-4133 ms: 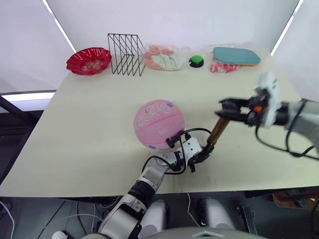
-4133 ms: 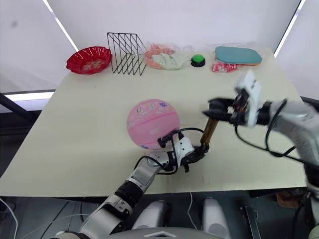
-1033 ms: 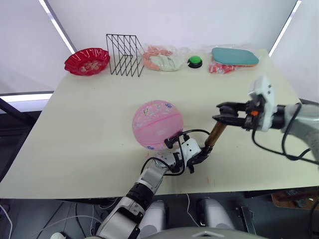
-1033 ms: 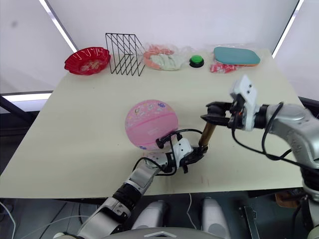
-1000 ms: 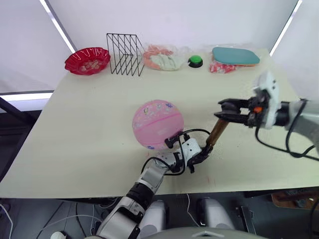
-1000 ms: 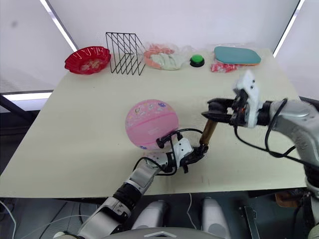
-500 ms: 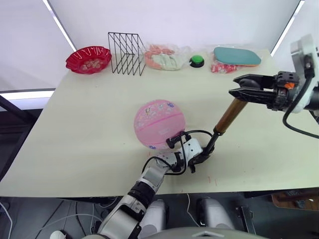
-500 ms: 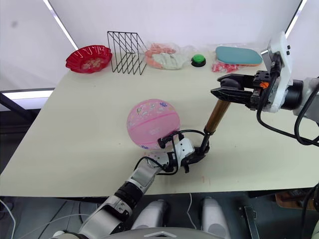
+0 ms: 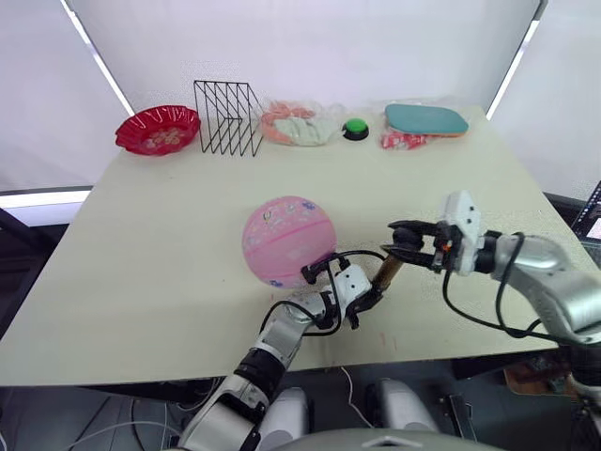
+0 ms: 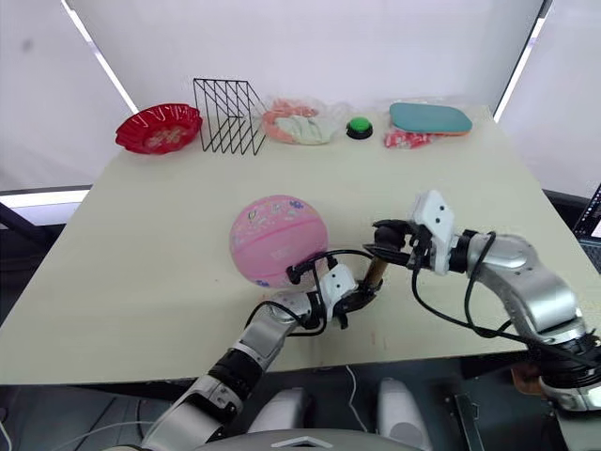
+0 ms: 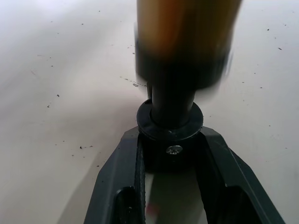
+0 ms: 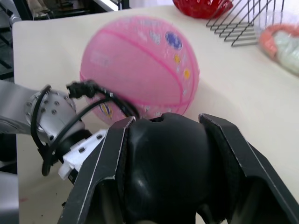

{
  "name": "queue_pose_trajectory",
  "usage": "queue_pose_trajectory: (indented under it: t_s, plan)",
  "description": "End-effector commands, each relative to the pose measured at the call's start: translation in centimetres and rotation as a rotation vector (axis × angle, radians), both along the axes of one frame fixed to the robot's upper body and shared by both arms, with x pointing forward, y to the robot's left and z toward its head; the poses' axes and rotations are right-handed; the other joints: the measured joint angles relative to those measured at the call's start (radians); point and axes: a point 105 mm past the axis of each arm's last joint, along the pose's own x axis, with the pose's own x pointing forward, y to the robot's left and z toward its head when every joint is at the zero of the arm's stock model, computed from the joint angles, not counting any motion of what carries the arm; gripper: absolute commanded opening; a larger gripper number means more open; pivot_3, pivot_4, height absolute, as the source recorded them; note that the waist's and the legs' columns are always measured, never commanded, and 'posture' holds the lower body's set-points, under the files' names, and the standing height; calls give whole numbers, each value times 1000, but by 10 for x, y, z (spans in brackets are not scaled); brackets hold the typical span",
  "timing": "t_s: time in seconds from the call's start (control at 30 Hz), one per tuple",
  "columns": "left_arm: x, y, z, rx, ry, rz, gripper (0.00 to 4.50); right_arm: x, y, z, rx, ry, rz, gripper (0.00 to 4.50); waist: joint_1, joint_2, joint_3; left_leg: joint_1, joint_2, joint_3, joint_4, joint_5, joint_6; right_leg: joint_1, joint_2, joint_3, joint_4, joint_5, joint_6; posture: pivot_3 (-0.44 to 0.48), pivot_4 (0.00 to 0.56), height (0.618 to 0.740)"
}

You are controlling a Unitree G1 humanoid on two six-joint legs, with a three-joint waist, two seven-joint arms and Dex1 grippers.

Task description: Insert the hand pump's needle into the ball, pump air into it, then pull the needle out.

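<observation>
Two grippers share one hand pump (image 9: 386, 271) here, at centre frame in the head views. From the left: the ball (image 9: 288, 241) sits round and pink on the worktop (image 9: 141, 244), left of centre. Just below and right of it, the left gripper (image 9: 364, 299) has its jaws closed on the pump's black lower end, pinning that end near the worktop. From there the pump's long axis rises up and to the right, leaning away from the ball. At its upper end, the right gripper (image 9: 399, 239) has its jaws clamped around the black handle (image 12: 164, 163), which bulges between them in the right wrist view. Very little gold body shows between the two grippers, so I judge the handle to be near the bottom of a stroke, and the next pull should run up and to the right along that axis.

A thin black hose (image 9: 349, 256) loops from the pump toward the ball's lower right side. The needle cannot be made out, so whether it sits in the ball is unclear.
</observation>
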Motion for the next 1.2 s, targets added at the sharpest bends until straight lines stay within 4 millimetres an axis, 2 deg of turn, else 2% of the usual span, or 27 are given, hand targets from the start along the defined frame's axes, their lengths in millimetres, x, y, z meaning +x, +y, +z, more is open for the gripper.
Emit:
queue_pose_trajectory:
  t_s: [0.03,0.17,0.3,0.37,0.43,0.5,0.6,0.67,0.73,0.9,1.03,1.2]
  plan:
    - [-16,20,-35,85,145,35,946,-13,-2,-62,-129,222,10,1681,0,0,-1,1,0,0,0,0,0,1,0,0,0,0,0,0,150,740]
    - [-15,21,-36,86,147,34,946,-5,-3,-38,-82,173,-7,1681,0,1,-1,1,1,-1,-1,0,-1,1,0,0,0,-2,-3,0,150,740]
    - [-16,21,-38,90,153,29,946,-2,-8,25,-7,63,2,1681,3,3,3,1,0,-1,0,0,-1,-1,0,-1,0,-1,-2,0,150,740]
    - [-16,21,-38,91,155,26,946,-7,-9,52,21,33,16,1681,7,7,10,-3,-3,-2,1,0,-1,-5,-2,-1,0,0,-1,0,150,740]
    - [-17,21,-40,92,160,22,946,-14,-11,92,59,-18,31,1681,11,12,17,-7,-5,-2,2,0,-1,-9,-4,0,0,0,-1,0,150,740]
    - [-17,21,-40,91,165,18,946,-21,-14,115,74,-38,43,1681,16,15,22,-9,-7,-1,2,0,-1,-11,-6,1,0,0,-1,0,150,740]
    - [-17,19,-41,88,169,9,946,-28,-19,150,102,-56,44,1681,25,13,24,-18,-9,-1,4,0,-1,-19,-7,1,0,3,-5,0,150,740]
    - [-17,17,-41,86,169,6,946,-33,-21,165,114,-59,46,1681,28,13,25,-22,-10,-1,5,0,-1,-23,-8,1,0,3,-6,0,150,740]
    - [-17,16,-41,84,168,2,946,-37,-21,170,113,-50,50,1681,31,12,26,-24,-12,-1,6,0,0,-24,-10,1,0,3,-6,0,150,740]
    - [-19,15,-41,82,163,-2,946,-35,-20,156,85,-14,28,1681,30,10,27,-24,-12,1,6,0,0,-24,-10,2,0,3,-5,0,150,740]
    - [-20,17,-41,81,159,3,946,-35,-19,154,94,-10,32,1681,28,10,26,-23,-12,1,6,0,0,-24,-10,2,0,3,-4,0,150,740]
    - [-18,21,-25,18,115,4,946,-32,-20,148,74,-10,30,1681,22,10,26,-22,-11,2,6,0,0,-24,-9,2,1,3,-5,0,150,740]
